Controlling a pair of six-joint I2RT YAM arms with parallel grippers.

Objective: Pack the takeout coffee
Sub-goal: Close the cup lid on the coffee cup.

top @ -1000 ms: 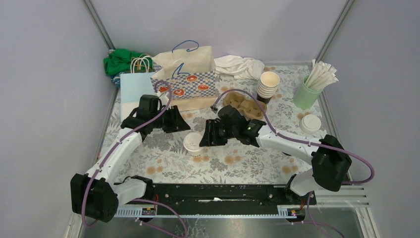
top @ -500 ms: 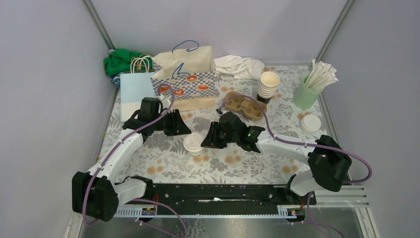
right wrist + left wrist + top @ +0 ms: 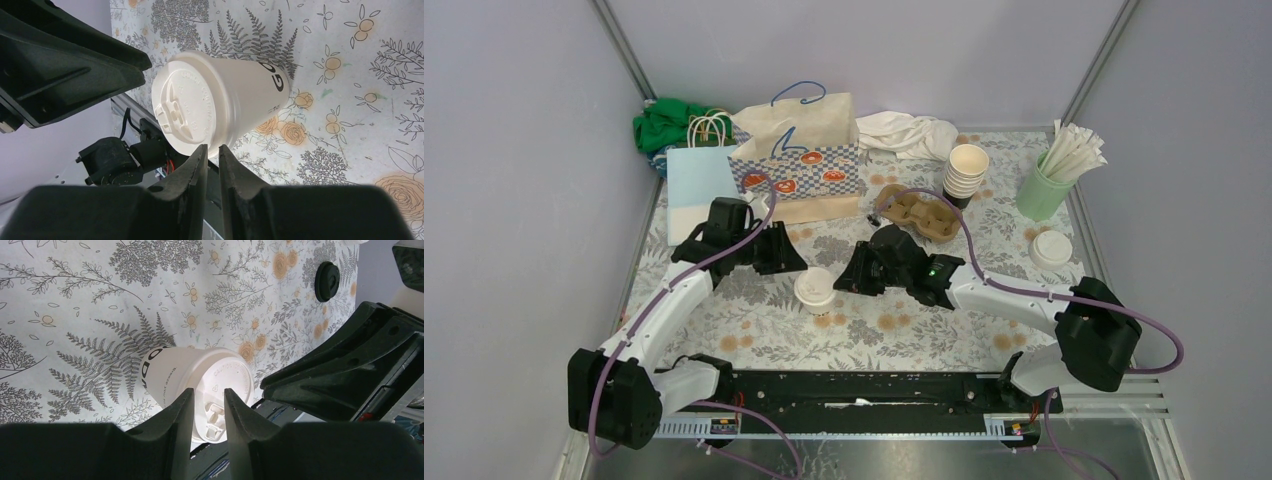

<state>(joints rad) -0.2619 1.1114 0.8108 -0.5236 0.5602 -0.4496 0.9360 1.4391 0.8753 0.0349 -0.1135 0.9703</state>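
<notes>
**Lidded cup stands mid-table between two near-closed grippers**

The takeout cup (image 3: 814, 289) sits upright at the centre of the overhead view, capped with a white lid (image 3: 187, 107). Its cream side carries large dark letters. The right wrist view shows "GO" (image 3: 277, 80) before the wording curves out of sight, and the left wrist view shows an "O" and a "D" with small print below, too fine to read. "CAUTION" is embossed on the lid's rim.

The left gripper (image 3: 206, 396) points at the cup from the upper left. Its jaws stand a narrow gap apart and hold nothing. The right gripper (image 3: 210, 150) faces the cup from the right with only a slit between its jaws, also empty. Both tips are close beside the cup, but contact cannot be told.

The tablecloth (image 3: 904, 330) is printed with grey ferns and orange flowers. Toward the top of the overhead view are:
- a brown cup carrier (image 3: 921, 213)
- a stack of unlidded cups (image 3: 967, 170)
- a mint tumbler of wrapped straws (image 3: 1049, 180)
- spare lids (image 3: 1051, 249)
- a patterned paper bag (image 3: 799, 150)
- a pale blue bag (image 3: 699, 175)
- a green cloth (image 3: 664, 122) and a white cloth (image 3: 909, 132)

Plain pale walls enclose the table.
</notes>
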